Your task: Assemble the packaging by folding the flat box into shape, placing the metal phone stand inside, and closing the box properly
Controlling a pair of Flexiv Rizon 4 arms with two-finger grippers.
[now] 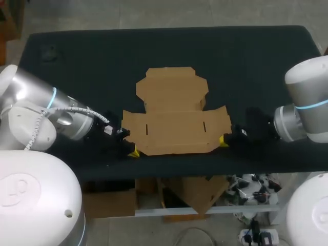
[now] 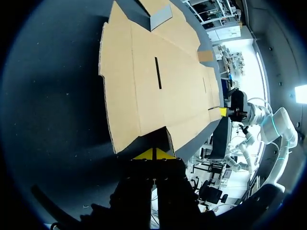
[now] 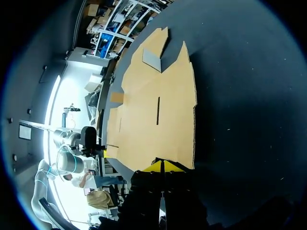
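Both sets of yellow tips are pressed together, with the left gripper (image 1: 134,152) and right gripper (image 1: 222,140) each at a near corner of the flat box (image 1: 174,120). It lies unfolded at the middle of the table (image 1: 77,61), plain tan cardboard with its long axis running left to right and its lid flaps pointing to the far edge.

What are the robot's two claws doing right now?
Left gripper: closed, holding nothing, at the box's near left corner.
Right gripper: closed, holding nothing too, at the box's near right corner.
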